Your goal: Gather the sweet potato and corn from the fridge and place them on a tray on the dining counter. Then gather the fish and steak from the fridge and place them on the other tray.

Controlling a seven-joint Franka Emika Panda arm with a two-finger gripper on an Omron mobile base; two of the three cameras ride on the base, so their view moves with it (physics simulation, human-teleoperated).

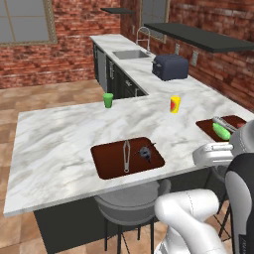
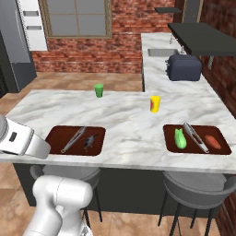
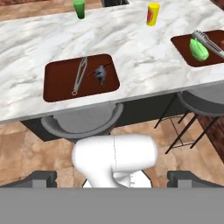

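Observation:
Two dark reddish-brown trays lie on the white marble dining counter (image 2: 124, 115). The right tray (image 2: 221, 148) holds the green-husked corn (image 2: 179, 138), the reddish-orange sweet potato (image 2: 213, 141) and grey tongs (image 2: 196, 137). On the left tray (image 1: 106, 166) a small dark grey fish (image 1: 145, 153) rests beside another pair of tongs (image 1: 126, 156). My gripper (image 3: 113, 177) is open and holds nothing, drawn back from the counter's near edge and facing the left tray (image 3: 61, 89) and fish (image 3: 101, 75). The grey fridge (image 2: 16, 55) stands far left. The steak is out of view.
A green cup (image 1: 107, 100) and a yellow-and-red cup (image 1: 174, 104) stand on the counter behind the trays. Grey stools (image 2: 193, 184) sit under the near edge. A dark toaster (image 1: 170, 67) and a sink (image 1: 131, 54) are on the back counter.

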